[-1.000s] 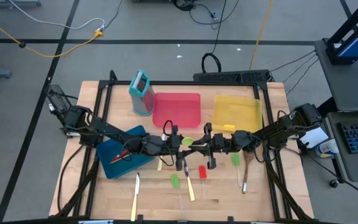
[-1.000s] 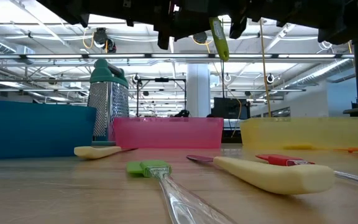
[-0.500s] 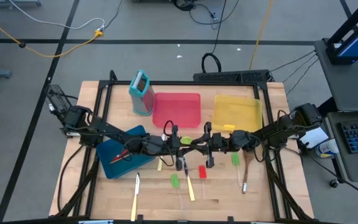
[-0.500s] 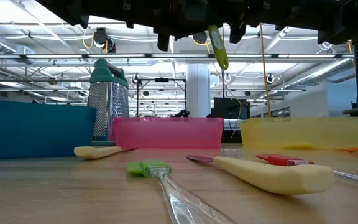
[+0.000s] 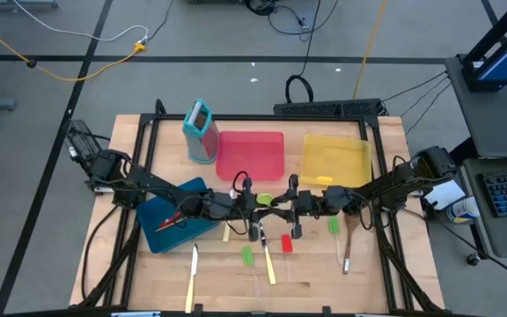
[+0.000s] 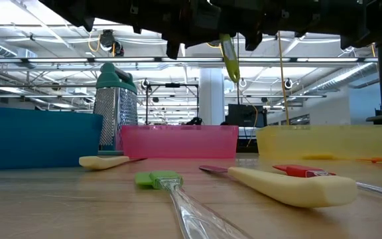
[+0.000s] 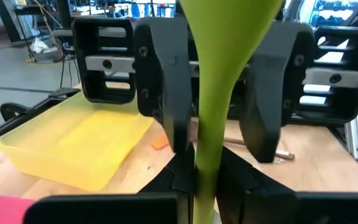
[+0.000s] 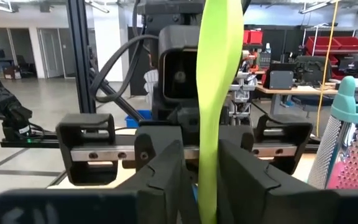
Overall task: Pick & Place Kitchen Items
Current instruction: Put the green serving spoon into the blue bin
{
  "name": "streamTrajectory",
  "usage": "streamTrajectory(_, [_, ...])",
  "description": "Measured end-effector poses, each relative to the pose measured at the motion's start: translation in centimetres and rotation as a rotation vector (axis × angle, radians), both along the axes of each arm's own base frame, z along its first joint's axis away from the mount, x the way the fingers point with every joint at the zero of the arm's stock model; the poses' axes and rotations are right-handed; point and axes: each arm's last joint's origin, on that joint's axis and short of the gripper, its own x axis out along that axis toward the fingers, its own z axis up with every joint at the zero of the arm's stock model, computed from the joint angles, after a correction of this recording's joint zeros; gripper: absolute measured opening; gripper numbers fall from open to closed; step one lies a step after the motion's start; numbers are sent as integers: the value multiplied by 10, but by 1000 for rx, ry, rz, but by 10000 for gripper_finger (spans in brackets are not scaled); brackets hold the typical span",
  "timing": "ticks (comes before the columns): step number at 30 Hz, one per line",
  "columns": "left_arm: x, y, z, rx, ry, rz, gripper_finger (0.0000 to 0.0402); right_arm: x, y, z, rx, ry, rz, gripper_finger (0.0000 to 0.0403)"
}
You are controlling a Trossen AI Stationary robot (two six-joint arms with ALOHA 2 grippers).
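A lime-green spoon (image 5: 265, 200) hangs high above the table's middle, where my two grippers meet. My left gripper (image 5: 255, 202) comes from the table's left and is shut on the spoon. My right gripper (image 5: 283, 203) faces it from the right. Its fingers (image 7: 166, 93) stand open on either side of the spoon's slim shaft (image 8: 207, 155), and I see a gap on at least one side. In the low view the spoon (image 6: 229, 58) shows tilted below the dark grippers. More utensils lie flat on the wood near the front edge. My left gripper pinches the spoon's slim shaft (image 7: 207, 163) between its two fingers, below where it widens. The fingers come in level from the table's left and lie across the shaft. The spoon is lifted clear of the table, nearly upright and slightly tilted.
A blue tray (image 5: 192, 187) holding a red utensil sits at the left. A red tray (image 5: 251, 154), a yellow tray (image 5: 335, 158) and a teal grater (image 5: 201, 132) stand at the back. Cream knives (image 5: 192, 277), a green spatula (image 5: 248, 255), a red piece (image 5: 286, 243) and a wooden spoon (image 5: 349, 246) lie in front.
The green spoon has sunk a little and drifted slightly toward the table's left between the two grippers. Both grippers stay met above the table's middle.
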Motion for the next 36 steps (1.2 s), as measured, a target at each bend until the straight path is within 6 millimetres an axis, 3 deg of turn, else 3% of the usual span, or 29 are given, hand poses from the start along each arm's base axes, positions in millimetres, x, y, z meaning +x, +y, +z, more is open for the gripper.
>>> streamTrajectory(6, [-2,-5,-4,-17,48,-11,34,-1,0,0,-13,21,-2,130])
streamTrajectory(14, [-12,-3,-5,-139,177,25,40,-1,0,-5,-25,70,-1,131])
streamTrajectory(19, [-30,-3,4,-232,299,61,34,-1,0,-14,-48,158,-3,134])
streamTrajectory(29, [-81,-4,30,-426,495,161,39,-1,0,-14,-50,162,0,131])
streamTrajectory(36, [-116,-1,40,-457,638,219,44,-1,0,-19,-35,206,1,130])
